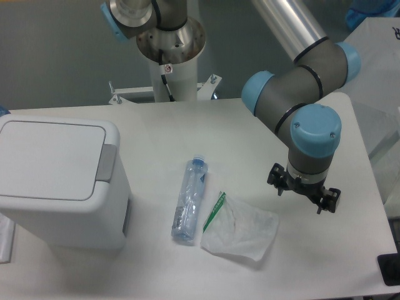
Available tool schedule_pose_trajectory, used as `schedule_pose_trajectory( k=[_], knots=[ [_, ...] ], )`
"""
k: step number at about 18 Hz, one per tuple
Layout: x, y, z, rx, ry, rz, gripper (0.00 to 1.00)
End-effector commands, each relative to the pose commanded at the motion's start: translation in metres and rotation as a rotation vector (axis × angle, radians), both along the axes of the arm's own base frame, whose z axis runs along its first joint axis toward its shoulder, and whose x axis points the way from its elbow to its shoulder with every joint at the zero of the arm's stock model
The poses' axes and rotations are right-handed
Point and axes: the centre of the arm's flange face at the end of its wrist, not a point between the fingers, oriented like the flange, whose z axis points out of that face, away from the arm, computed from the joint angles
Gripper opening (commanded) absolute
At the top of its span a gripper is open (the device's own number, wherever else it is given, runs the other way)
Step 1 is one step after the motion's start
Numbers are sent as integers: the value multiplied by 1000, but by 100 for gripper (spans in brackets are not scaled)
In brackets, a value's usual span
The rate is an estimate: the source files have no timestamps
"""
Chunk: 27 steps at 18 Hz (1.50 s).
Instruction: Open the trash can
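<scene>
We see the trash can (pixel 59 181) at the left side of the table (pixel 250 125), its flat lid down and the grey tab on the rim facing right. A plastic bottle (pixel 189 200) lies near the middle, a clear bag (pixel 240 228) just beside it. The gripper (pixel 304 192) hangs over the right side, well apart from the can; its fingers are parted

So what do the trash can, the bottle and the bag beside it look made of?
Trash can: matte white plastic by its moulded rounded corners, with a grey tab. Bottle: clear thin plastic, crumpled, blue cap. Bag: translucent plastic film, wrinkled, probably with a green strip.
</scene>
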Motion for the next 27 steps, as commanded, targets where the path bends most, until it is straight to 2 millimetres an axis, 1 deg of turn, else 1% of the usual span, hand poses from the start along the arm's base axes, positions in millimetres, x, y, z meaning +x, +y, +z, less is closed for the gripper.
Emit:
schedule_pose_trajectory(
  k=[8,11,13,15,17,22,23,27],
  knots=[
    [0,1,1,39,-14,-4,100],
    [3,3,-7,43,-31,-6,100],
    [5,1,-15,50,-34,-4,100],
    [8,-3,-25,103,-11,11,100],
    [17,-1,-26,192,-4,63,100],
    [26,10,-14,313,-70,229,100],
    [29,17,-3,386,-112,298,100],
    [26,27,23,557,-237,420,100]
  ],
)
